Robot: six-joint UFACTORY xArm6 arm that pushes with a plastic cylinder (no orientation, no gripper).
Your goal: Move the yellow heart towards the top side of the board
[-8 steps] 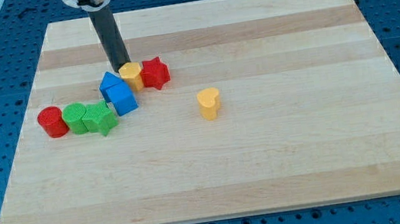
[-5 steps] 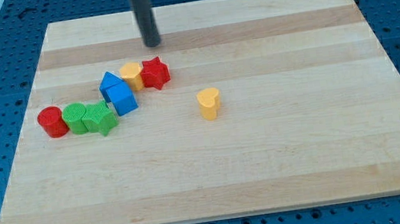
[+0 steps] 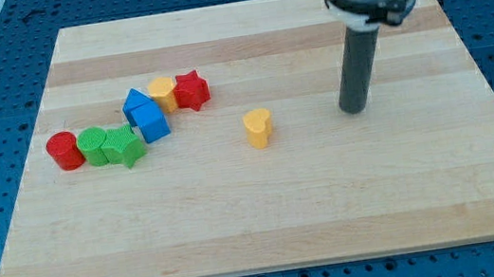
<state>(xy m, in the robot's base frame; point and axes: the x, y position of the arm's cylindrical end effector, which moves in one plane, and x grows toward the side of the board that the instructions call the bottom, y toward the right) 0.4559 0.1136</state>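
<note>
While my tip [image 3: 353,109] is standing gripperless, holding nothing, well right of the small yellow heart-shaped block [image 3: 258,126], the pale wooden board [image 3: 332,204] is showing the push not yet begun.

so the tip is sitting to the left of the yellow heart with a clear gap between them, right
Not quite. In the camera view my tip is to the right of the yellow heart, not the left. The rest holds: there is a clear gap of bare board between them, and the tip touches no block.
</note>
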